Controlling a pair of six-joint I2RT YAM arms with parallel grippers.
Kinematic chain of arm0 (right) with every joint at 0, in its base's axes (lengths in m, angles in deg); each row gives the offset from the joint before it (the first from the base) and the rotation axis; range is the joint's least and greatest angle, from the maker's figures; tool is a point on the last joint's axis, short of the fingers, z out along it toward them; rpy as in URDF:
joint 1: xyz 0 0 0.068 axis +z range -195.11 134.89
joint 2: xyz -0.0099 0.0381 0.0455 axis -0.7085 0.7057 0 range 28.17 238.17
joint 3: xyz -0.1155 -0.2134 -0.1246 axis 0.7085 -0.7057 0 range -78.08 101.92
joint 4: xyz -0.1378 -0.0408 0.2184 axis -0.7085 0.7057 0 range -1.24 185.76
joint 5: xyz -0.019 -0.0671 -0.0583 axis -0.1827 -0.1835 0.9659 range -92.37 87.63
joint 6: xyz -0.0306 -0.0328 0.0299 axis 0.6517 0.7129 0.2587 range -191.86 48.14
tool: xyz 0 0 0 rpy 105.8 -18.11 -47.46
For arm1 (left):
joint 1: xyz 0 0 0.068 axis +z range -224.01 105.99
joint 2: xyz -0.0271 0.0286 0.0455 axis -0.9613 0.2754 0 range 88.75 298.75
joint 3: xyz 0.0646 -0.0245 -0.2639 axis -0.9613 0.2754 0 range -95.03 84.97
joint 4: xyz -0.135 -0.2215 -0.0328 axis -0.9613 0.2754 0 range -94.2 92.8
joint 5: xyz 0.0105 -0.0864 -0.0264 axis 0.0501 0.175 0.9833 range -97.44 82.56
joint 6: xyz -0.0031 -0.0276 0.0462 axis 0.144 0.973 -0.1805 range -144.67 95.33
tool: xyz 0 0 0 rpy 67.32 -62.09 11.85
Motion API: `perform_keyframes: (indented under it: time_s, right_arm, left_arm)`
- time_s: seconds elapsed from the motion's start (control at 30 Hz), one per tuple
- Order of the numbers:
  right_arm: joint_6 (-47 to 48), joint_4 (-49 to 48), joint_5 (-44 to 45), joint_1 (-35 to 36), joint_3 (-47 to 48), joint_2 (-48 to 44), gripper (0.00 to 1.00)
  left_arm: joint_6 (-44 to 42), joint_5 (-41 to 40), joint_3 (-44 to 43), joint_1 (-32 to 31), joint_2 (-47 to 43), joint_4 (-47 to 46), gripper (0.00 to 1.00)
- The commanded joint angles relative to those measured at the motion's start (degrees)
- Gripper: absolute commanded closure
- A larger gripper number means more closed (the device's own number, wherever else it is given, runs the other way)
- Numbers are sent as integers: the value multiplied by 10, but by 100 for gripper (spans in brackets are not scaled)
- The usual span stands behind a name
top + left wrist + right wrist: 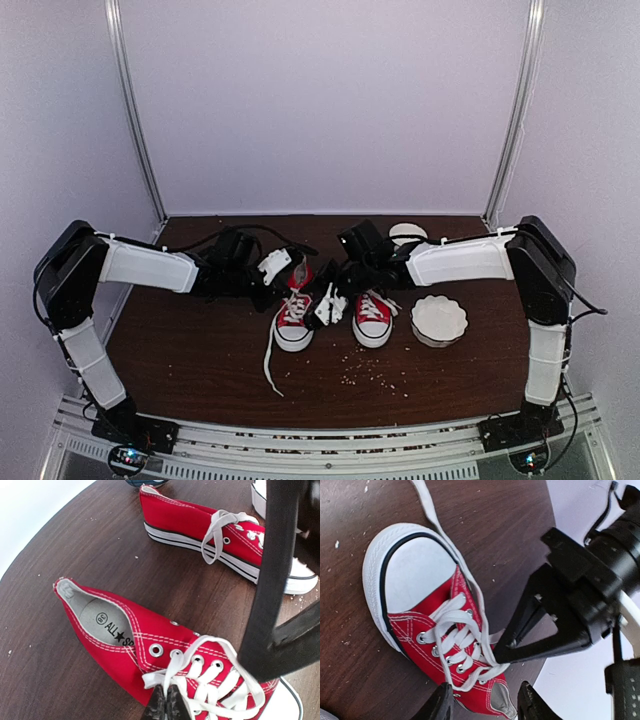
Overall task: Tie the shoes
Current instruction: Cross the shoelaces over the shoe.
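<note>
Left of the white bowl (438,322), on the worktop (180,350): both shoes (372,318). Left gripper (164,702) pinched together on the farther shoe's (293,322) lace (170,672). Right gripper (485,707) over the same shoe, fingers apart.

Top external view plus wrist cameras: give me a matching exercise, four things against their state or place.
1 left gripper
2 right gripper
3 white fluted bowl
4 loose lace end

A trails toward the near edge of the dark wooden table
B shut on a white lace
C right of the red canvas sneakers
D open

Pairs: 1-B, 2-D, 3-C, 4-A
</note>
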State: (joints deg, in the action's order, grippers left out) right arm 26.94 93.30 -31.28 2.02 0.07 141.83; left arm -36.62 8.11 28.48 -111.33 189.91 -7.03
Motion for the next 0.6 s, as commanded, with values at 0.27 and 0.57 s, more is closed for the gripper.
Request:
perform_keyframes:
  time_s: [0.27, 0.57]
  right_arm:
    - [-867, -506, -204, -116, -114, -92, 61]
    - [-1066, -350, -17, -114, -35, -51, 76]
  left_arm:
    - [-6, 25, 35, 2, -6, -62, 100]
    - [-25, 26, 35, -10, -2, -60, 100]
